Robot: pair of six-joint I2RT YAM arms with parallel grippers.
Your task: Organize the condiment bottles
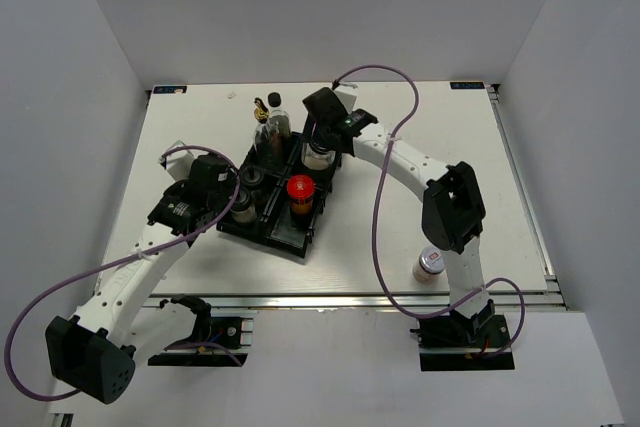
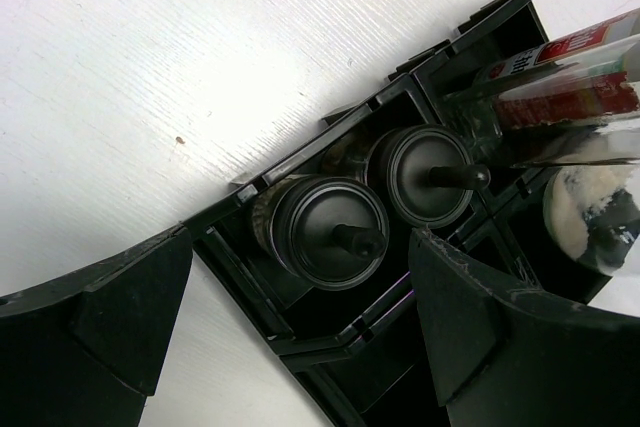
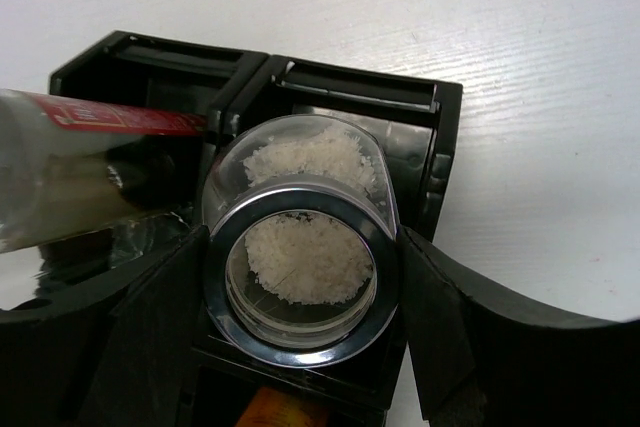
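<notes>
Lab: white-walled robot test table (image 1: 200,117)

We see one black-capped bottle (image 2: 328,232) beside its twin (image 2: 425,175) in the black tray (image 2: 480,22), our left gripper (image 2: 300,302) spread wide.

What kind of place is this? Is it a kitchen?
Probably a robot test lab, not a kitchen. White robot arms, left and right, are bolted to a white table boxed in by plain white walls, and the right end effector grips a clear silver-lidded jar at a black plastic tray.
</notes>
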